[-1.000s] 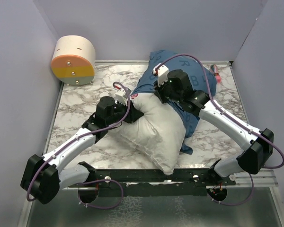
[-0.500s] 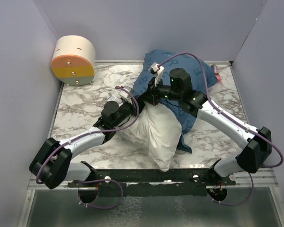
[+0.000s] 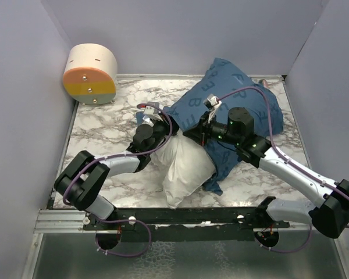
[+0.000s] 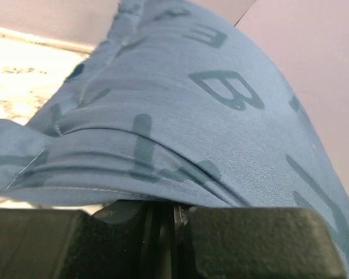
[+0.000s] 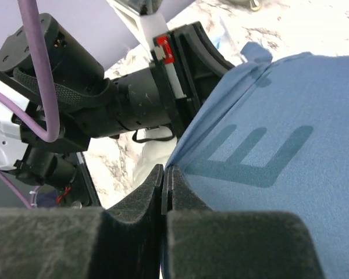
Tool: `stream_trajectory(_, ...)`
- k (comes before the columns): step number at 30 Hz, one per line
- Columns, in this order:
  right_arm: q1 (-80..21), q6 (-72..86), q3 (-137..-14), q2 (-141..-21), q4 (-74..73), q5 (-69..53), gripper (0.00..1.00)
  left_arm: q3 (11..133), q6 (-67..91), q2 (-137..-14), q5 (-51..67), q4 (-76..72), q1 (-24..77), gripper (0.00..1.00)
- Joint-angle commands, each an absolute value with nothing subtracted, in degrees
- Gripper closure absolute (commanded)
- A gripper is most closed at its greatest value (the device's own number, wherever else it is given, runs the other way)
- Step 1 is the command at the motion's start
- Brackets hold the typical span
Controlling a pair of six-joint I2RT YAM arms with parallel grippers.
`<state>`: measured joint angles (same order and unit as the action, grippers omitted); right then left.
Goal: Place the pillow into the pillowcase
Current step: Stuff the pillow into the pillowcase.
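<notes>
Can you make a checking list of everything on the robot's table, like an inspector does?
Surface: white and grey marbled tabletop, flat.
Job's things: plump white pillow, far end inside the dark blue lettered pillowcase, near end sticking out.
Clutter: round cream drum with an orange and yellow face, far left corner.
Grippers: left tool slightly open, right tool shut on the pillowcase's edge.
Cables: purple cables run along both arms; one arcs over the pillowcase.
Surroundings: plain lilac walls on three sides.
</notes>
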<state>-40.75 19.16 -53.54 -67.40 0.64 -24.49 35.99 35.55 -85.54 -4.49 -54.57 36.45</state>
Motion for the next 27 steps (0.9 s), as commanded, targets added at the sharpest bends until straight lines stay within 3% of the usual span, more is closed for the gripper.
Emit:
stream_trajectory(1, -44.4, 20.1, -53.1, -67.1, -9.1, -27.0, 0.99, 35.1, 35.0, -90.6, -6.9, -69.2, 32.1, 0.81)
stream_trajectory(4, -40.4, 20.4, -51.0, -70.8, -8.5, -24.2, 0.95, 31.4, 32.1, -87.4, 1.3, -69.9, 32.1, 0.66)
stream_trajectory(6, -39.2, 20.3, -50.1, -71.0, -6.5, -24.2, 0.75, 27.9, 29.5, -81.4, 1.7, -64.2, 32.1, 0.50)
stream_trajectory(9, -38.1, 18.4, -51.5, -70.6, -5.7, -25.4, 0.50, 26.6, 24.6, -68.2, -0.5, -42.5, 31.9, 0.31)
stream_trajectory(13, -37.3, 15.3, -56.9, -70.4, -6.6, -28.3, 0.32, 30.2, 22.2, -52.4, 0.0, -15.3, 31.7, 0.25)
stream_trajectory(18, -37.1, 13.9, -61.4, -66.7, -6.9, -32.2, 0.16, 33.4, 26.5, -35.9, 5.7, 7.2, 31.7, 0.23)
stream_trajectory(27, -36.9, 15.3, -56.8, -57.9, -9.0, -28.1, 0.12, 30.8, 39.7, -30.6, 26.3, 7.8, 32.1, 0.17)
